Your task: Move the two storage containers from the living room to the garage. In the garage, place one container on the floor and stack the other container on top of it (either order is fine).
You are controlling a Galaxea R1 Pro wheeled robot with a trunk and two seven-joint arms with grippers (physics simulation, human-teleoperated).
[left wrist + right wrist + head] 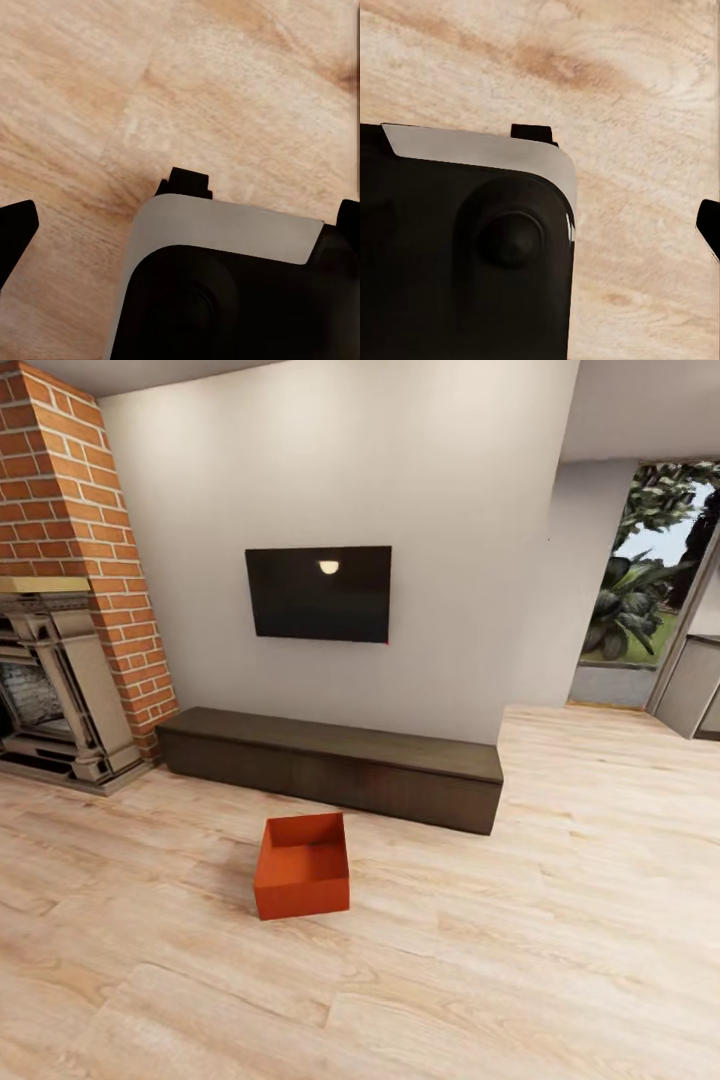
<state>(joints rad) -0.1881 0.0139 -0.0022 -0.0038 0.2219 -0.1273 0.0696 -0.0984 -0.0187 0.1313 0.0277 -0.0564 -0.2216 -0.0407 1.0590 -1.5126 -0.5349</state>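
Below our wrists we see pale wood planks (pixel 225 90); both hands are open. One orange-red, topless bin (pixel 302 866) sits on the planks before the long dark wood cabinet (pixel 335 765), under one black TV (pixel 319 593).

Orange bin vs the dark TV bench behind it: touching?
Apart. In the head view, a strip of bare wood floor separates the orange bin from the low dark bench along the wall.
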